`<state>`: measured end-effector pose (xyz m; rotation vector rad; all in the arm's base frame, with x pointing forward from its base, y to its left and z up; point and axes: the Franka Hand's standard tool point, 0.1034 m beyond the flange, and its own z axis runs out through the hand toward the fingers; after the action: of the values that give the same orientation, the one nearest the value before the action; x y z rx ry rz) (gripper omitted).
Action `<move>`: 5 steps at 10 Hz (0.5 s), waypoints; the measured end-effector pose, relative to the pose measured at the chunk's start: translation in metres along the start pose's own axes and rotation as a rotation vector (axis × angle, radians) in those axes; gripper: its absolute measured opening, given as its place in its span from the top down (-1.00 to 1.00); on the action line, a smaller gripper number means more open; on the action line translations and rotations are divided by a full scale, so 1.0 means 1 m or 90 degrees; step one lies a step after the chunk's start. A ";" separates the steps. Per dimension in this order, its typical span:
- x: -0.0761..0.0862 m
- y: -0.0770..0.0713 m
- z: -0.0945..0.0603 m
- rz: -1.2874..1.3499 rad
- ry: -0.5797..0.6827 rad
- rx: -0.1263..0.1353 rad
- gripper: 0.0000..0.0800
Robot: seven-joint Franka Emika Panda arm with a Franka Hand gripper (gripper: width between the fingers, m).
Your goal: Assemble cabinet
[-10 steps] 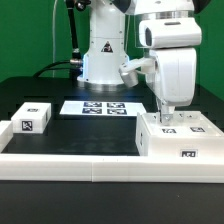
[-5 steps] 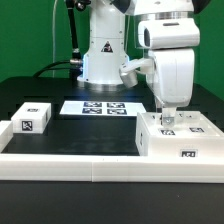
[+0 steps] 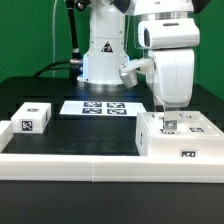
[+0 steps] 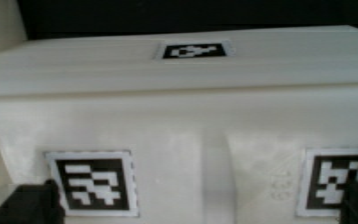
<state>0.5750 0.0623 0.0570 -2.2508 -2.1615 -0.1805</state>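
Note:
The large white cabinet box with marker tags stands at the exterior view's right, against the rail. My gripper hangs straight down over the box top, its tips at or just above the surface. In the wrist view the box fills the frame, with two tags on the near face and one on the far face. Two dark fingertips show at the frame's edge, so the jaws stand wide apart with nothing between them. A smaller white tagged panel piece lies at the exterior view's left.
The marker board lies flat on the black table between the two white parts. A long low white rail runs along the front. The arm's base stands behind the board.
My gripper has opened over the top of the box. The box and the small piece have not moved.

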 end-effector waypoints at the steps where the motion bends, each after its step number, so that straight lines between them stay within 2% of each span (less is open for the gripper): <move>1: 0.000 -0.004 -0.004 0.011 -0.002 -0.003 -0.99; 2: 0.000 -0.011 -0.013 0.035 -0.005 -0.013 -0.99; 5: 0.001 -0.048 -0.041 0.140 -0.010 -0.053 -0.99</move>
<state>0.5238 0.0613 0.0944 -2.5202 -1.9283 -0.2538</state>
